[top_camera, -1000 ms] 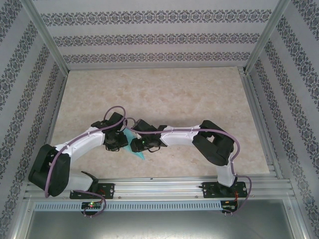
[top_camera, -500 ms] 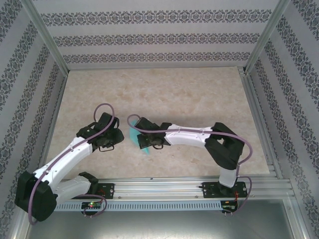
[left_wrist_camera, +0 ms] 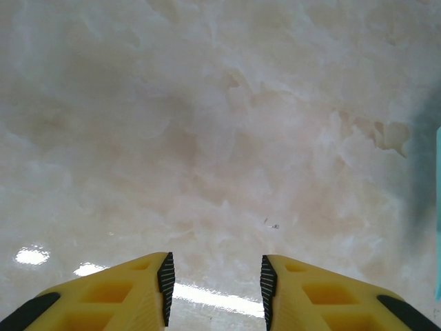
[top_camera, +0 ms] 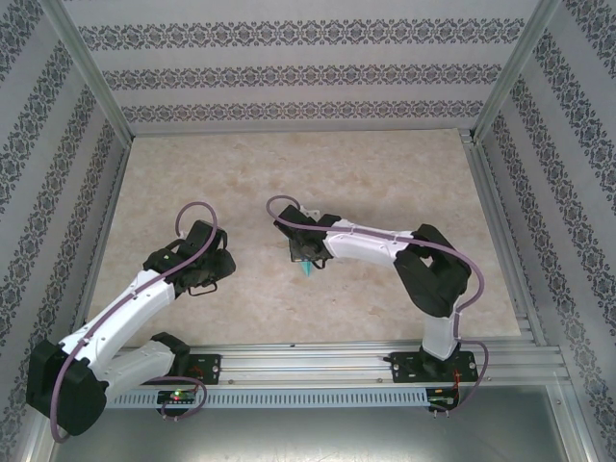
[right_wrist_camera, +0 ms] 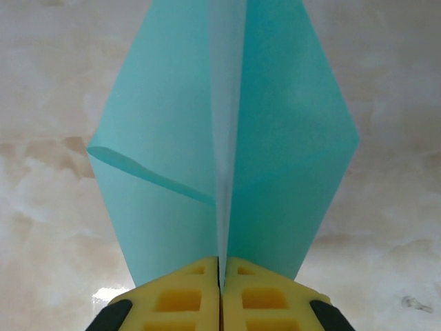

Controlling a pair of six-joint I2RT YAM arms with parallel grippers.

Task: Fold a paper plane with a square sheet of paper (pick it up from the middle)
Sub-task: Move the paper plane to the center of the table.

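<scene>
Finding: my right claw (right_wrist_camera: 220, 276) was clenched on the paper plane (right_wrist_camera: 224, 138), pads meeting along its centre crease, both wings fanning away from me over the table (top_camera: 385, 173). My left claw (left_wrist_camera: 215, 279) stood released, jaws apart above bare marble with nothing between them.

Judgement: the step in hand was carrying the folded piece by its spine. To do it well, I should keep the pinch square on the crease and travel slowly, since the left wing carried a loose flap that could catch or unfold.

The right wrist view resolved the crease, the wings and that flap. The top view reduced the paper to a small turquoise tip below my wrist, but established that the two arms were well apart.
</scene>
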